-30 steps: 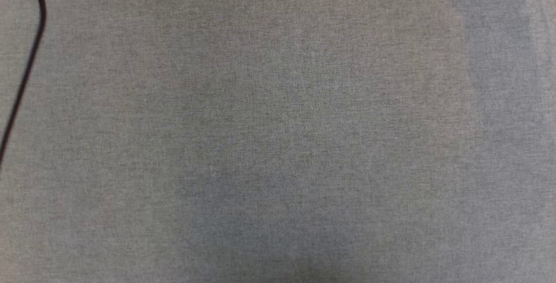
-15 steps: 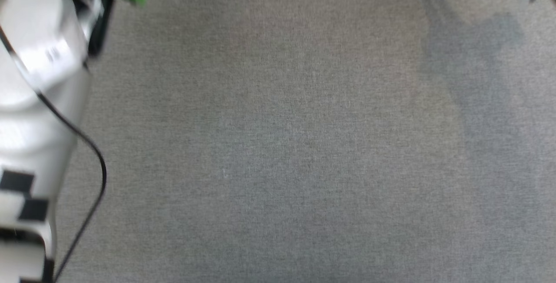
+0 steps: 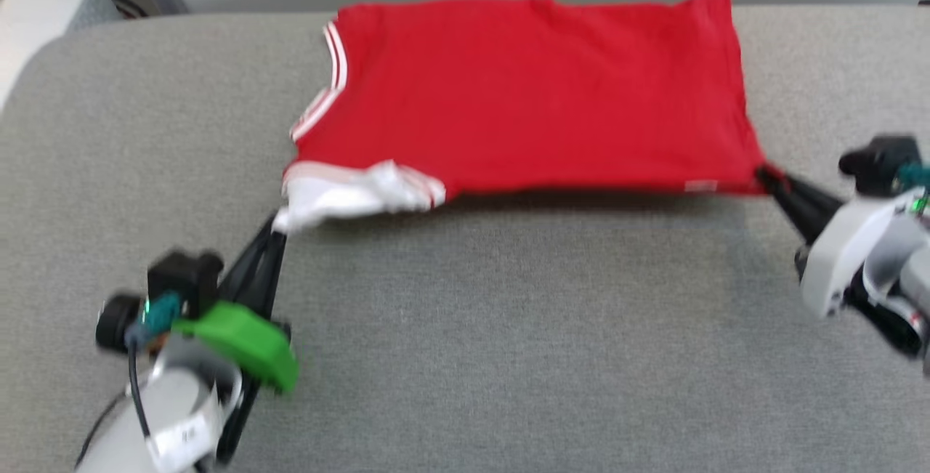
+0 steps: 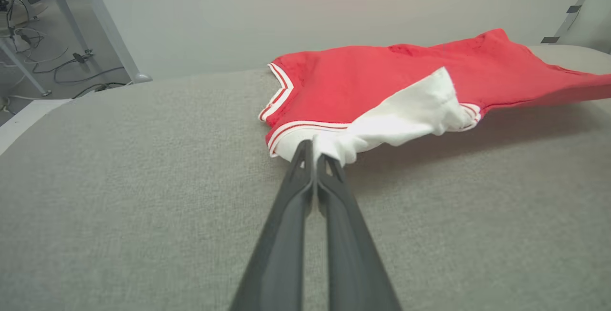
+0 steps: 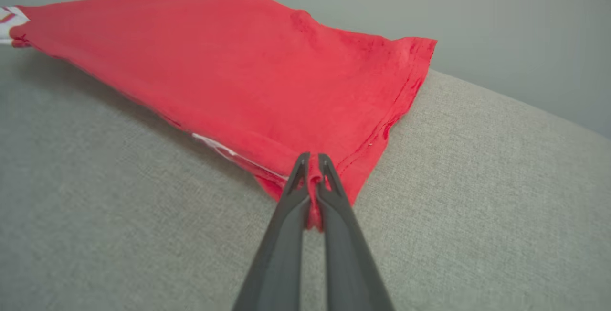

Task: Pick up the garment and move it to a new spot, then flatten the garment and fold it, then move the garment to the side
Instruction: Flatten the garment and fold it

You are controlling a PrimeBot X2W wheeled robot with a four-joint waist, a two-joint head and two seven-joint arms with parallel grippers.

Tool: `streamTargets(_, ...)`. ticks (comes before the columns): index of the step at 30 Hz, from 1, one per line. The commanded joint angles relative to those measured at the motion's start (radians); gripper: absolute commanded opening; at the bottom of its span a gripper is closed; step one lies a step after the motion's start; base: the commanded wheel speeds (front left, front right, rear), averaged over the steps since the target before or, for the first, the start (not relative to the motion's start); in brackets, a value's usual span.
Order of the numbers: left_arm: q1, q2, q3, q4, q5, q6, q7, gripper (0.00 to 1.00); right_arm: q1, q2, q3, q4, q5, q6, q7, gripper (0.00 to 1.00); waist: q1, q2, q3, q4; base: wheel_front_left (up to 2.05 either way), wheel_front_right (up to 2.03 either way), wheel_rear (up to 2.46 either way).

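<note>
The garment (image 3: 530, 88), a red jersey with striped trim, lies spread across the far part of the grey table (image 3: 508, 328), its near edge lifted slightly off the surface. My left gripper (image 3: 276, 229) is shut on the white sleeve (image 4: 396, 120) at the garment's near left corner; the same gripper (image 4: 315, 155) pinches the sleeve's tip in the left wrist view. My right gripper (image 3: 766, 176) is shut on the red hem corner (image 5: 312, 177) at the near right. The "23" print is hidden.
The table's far edge (image 3: 218, 15) runs just behind the garment, with a pale wall beyond. Metal legs and cables (image 4: 71, 58) stand on the floor past the table's left end. Bare grey table surface stretches between my two arms.
The head camera has swung up from bare grey surface. The garment and both grippers have come into view; the left arm showed at the left edge half a second ago.
</note>
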Motion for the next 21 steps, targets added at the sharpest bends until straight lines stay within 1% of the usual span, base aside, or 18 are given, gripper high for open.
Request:
streamTargets(1, 0.056, 0.019, 0.005, -0.022, -0.011, 0.018, 0.007, 0.0, 0.045, -0.012, 0.004, -0.014, 0.017, -0.001, 0.003, 0.0, 0.0001, -0.0001, -0.078, 0.012, 0.0, 0.0, 0.0)
streamTargets(5, 0.188, 0.026, -0.001, -0.083, -0.057, 0.044, 0.038, 0.0, 0.153, -0.039, 0.007, -0.054, 0.045, -0.001, 0.007, 0.0, 0.0001, -0.0001, -0.125, 0.017, 0.0, 0.0, 0.0)
streamTargets(9, 0.312, 0.025, -0.019, -0.149, -0.102, 0.068, 0.079, 0.0, 0.27, -0.079, -0.01, -0.092, 0.076, -0.001, 0.006, 0.0, 0.0001, -0.0001, -0.17, 0.023, 0.0, 0.0, 0.0)
streamTargets(13, 0.408, 0.031, -0.032, -0.188, -0.148, 0.09, 0.127, 0.0, 0.377, -0.111, -0.034, -0.126, 0.084, -0.001, 0.006, 0.0, 0.0001, -0.0001, -0.205, 0.025, 0.0, 0.0, 0.0)
streamTargets(18, 0.515, 0.053, -0.052, -0.237, -0.216, 0.095, 0.203, 0.0, 0.528, -0.142, -0.087, -0.184, 0.095, -0.001, 0.025, 0.0, 0.0001, -0.0001, -0.228, 0.027, 0.0, 0.0, 0.0)
streamTargets(20, 0.539, 0.062, -0.05, -0.248, -0.232, 0.104, 0.221, 0.0, 0.575, -0.15, -0.111, -0.205, 0.097, -0.001, 0.033, 0.0, 0.0001, -0.0001, -0.23, 0.029, 0.0, 0.0, 0.0)
streamTargets(21, 0.554, 0.068, -0.049, -0.258, -0.249, 0.111, 0.241, 0.0, 0.623, -0.157, -0.134, -0.228, 0.104, -0.001, 0.053, 0.0, 0.0001, -0.0001, -0.23, 0.03, 0.0, 0.0, 0.0)
